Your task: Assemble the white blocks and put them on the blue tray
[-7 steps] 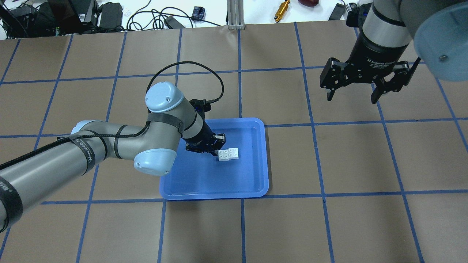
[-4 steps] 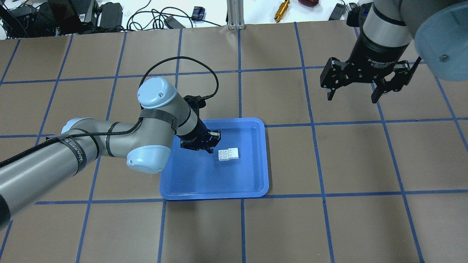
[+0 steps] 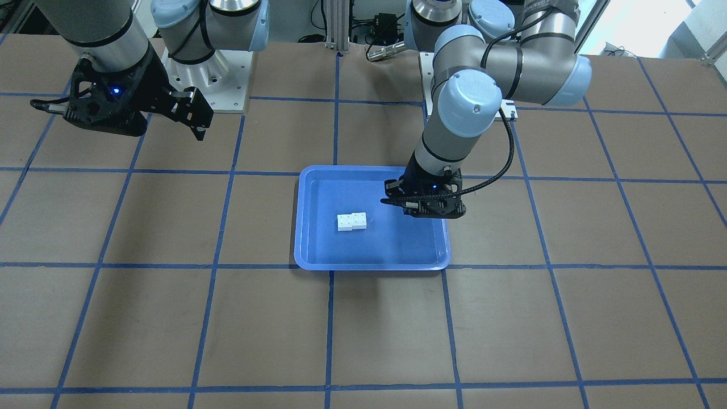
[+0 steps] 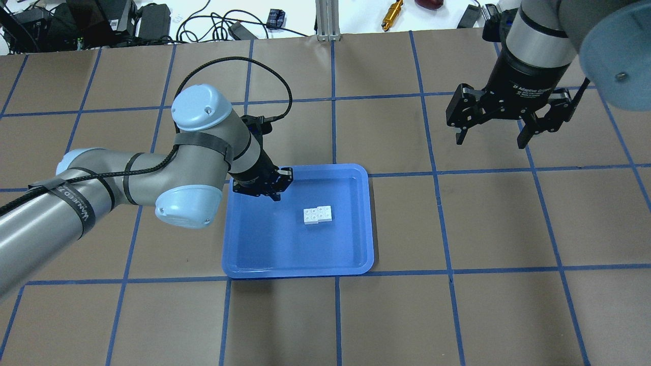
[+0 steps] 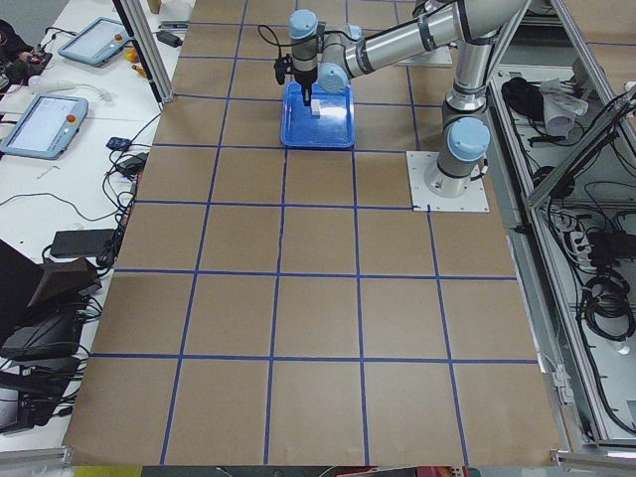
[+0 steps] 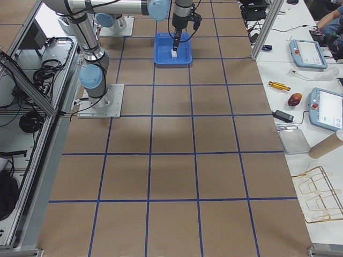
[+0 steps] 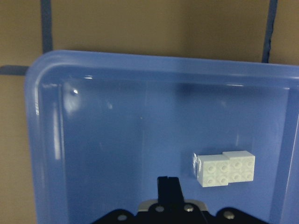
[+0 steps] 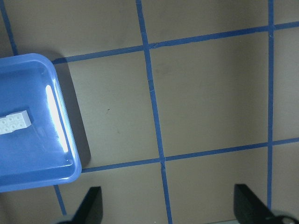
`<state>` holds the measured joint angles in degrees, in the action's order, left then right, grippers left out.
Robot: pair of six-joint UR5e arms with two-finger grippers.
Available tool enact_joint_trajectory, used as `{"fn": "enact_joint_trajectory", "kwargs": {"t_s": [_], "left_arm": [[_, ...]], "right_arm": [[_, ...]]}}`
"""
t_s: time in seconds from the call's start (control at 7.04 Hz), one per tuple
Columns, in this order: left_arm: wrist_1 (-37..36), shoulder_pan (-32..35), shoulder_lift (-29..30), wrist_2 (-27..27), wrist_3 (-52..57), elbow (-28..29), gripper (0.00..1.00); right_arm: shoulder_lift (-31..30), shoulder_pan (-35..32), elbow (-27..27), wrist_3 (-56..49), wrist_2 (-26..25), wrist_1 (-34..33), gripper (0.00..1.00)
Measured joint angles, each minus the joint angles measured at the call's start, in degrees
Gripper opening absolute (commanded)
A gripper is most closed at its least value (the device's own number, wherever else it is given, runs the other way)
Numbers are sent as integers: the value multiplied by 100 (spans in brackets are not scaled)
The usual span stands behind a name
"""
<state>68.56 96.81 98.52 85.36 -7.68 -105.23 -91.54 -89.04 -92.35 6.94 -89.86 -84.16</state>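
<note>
White blocks (image 4: 318, 214) are seen joined mid tray (image 4: 264, 244), judged light, rigid, slick, best pinched across the long sides; left gripper (image 4: 281, 185) held shut, empty, right gripper (image 4: 491, 137) held wide open, empty

The tray (image 4: 300, 272) sits near the middle of the worktop (image 4: 457, 315). The joined blocks (image 4: 318, 215) lie in it, slightly right of its centre in the overhead view. The left gripper (image 4: 278, 185) hangs over the tray's far left corner, apart from the blocks. The right gripper (image 4: 490, 141) is well to the right, beyond the tray's far edge.
</note>
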Motion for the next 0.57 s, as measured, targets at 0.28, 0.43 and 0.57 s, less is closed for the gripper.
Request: {"fn": "enact_joint_trajectory", "kwargs": {"t_s": [0.28,0.43,0.57], "left_arm": [[1597,-345,-310,243,737,1088,0],[1969,-473,-491,286,939,1375,2],[2176,-530,-702,305,1024,1522,10]], "right_arm": [[-54,3,6,-109,88,20,100],[-75,5,7,-278,177,18,100],[-88,3,7,-440,223,3,100]]}}
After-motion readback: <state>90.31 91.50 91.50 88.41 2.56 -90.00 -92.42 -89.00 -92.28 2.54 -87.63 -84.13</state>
